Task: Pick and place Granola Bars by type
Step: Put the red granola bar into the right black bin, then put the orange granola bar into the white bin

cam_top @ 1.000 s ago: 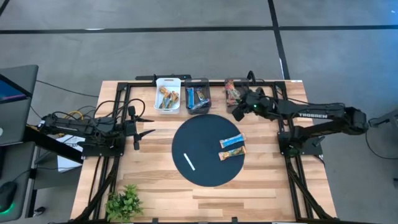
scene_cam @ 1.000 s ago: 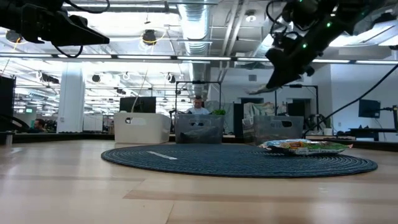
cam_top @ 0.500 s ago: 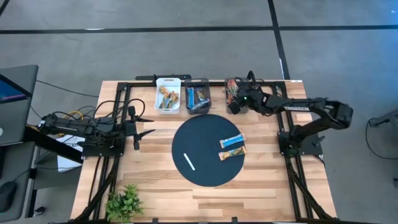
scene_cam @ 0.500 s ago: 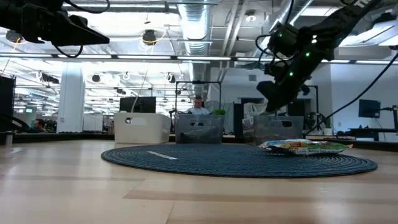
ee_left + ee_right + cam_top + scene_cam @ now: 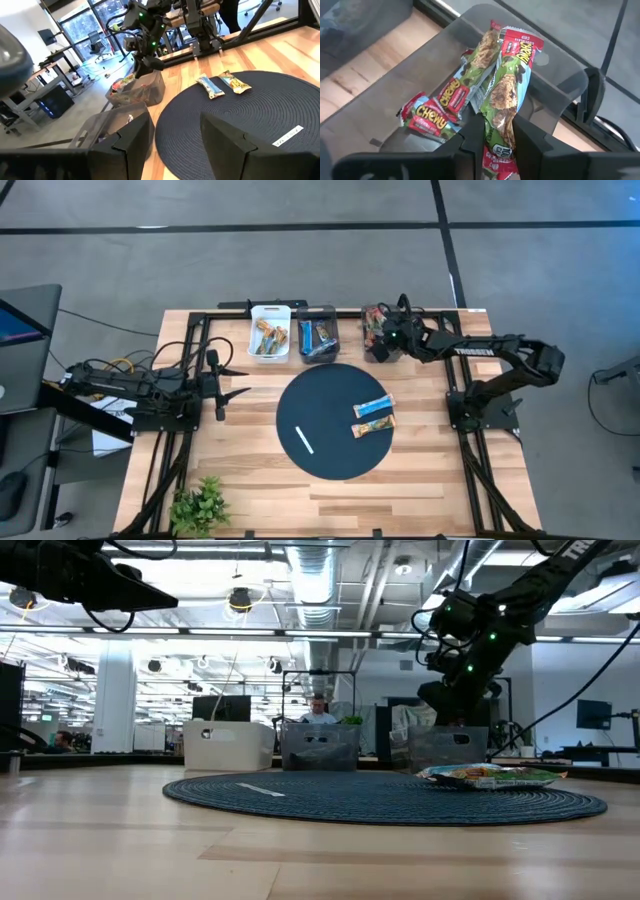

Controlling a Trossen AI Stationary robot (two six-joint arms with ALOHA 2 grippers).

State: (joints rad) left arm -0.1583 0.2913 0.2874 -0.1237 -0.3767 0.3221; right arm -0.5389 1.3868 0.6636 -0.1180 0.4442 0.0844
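Note:
My right gripper (image 5: 379, 345) is low over the clear right bin (image 5: 366, 313) at the table's far edge, shut on a red-and-green granola bar (image 5: 506, 95). Several like bars (image 5: 437, 107) lie in that bin. A blue bar (image 5: 373, 407) and an orange-brown bar (image 5: 373, 426) lie flat on the round dark mat (image 5: 320, 395). My left gripper (image 5: 235, 380) is open and empty by the table's left side, clear of the mat; its fingers also show in its own wrist view (image 5: 175, 145). My right gripper pinches the red-and-green bar near one end (image 5: 498, 131) between its two fingers. The fingers lie along the bar, slanting down into the bin. The bar's far end (image 5: 519, 46) reaches out over the other bars in the bin; I cannot tell whether it rests on them.
A white bin (image 5: 269, 337) with orange-brown bars and a dark bin (image 5: 318, 335) with blue bars stand left of the clear bin. A thin white stick (image 5: 304, 440) lies on the mat. A small green plant (image 5: 200, 502) stands at the near left. Black frame rails run along both sides.
My right gripper has come down low over the clear right bin, carrying the red-and-green bar with it.

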